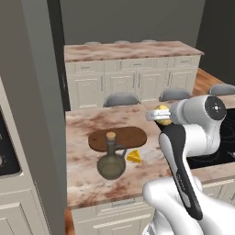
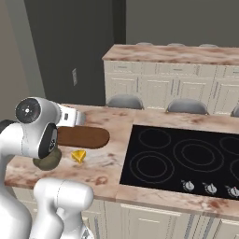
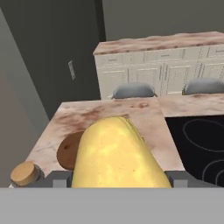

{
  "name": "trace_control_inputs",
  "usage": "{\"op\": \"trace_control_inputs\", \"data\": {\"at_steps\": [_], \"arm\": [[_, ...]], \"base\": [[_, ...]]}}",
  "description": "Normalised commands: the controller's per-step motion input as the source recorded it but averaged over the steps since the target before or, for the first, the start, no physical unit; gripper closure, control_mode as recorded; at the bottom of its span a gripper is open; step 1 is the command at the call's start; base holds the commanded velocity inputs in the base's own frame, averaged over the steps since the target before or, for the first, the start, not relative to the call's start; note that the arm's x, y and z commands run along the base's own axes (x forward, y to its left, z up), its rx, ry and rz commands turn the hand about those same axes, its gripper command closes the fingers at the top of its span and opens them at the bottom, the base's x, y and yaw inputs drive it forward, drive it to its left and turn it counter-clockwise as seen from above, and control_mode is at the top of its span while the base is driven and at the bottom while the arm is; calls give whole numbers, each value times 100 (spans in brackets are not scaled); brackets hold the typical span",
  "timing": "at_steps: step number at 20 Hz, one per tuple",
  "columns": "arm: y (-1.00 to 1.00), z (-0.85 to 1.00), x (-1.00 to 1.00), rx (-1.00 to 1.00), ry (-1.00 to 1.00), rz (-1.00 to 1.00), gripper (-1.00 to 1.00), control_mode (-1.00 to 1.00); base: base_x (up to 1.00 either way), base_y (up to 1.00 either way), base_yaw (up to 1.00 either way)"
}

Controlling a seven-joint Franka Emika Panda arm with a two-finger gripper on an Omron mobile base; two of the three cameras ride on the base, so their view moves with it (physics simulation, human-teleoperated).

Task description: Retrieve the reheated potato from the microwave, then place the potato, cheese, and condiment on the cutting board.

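Holding the potato [image 3: 120, 153] across its middle, your gripper [image 1: 161, 114] carries it above the counter [image 1: 82, 160], right of the cutting board [image 1: 133, 137]. It looks firm, lumpy and light, so grip the belly, since rounded ends could slip.

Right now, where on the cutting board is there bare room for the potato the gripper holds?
The cutting board is bare across its middle and right end. Its near-left edge is crowded: the condiment stands against it, and the cheese lies just off the near edge. The gripper carries the potato above the counter.
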Motion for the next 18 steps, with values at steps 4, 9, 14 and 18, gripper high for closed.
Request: {"op": "trace_control_inputs", "data": {"at_steps": [4, 9, 14, 18], "arm": [[0, 0, 0, 0, 0, 0, 100, -100], [0, 0, 0, 0, 0, 0, 100, -100], [0, 0, 0, 0, 0, 0, 100, -100], [0, -3, 17, 0, 1, -4, 100, -100]], "base": [[0, 0, 0], [0, 0, 0], [0, 0, 0], [0, 0, 0]]}}
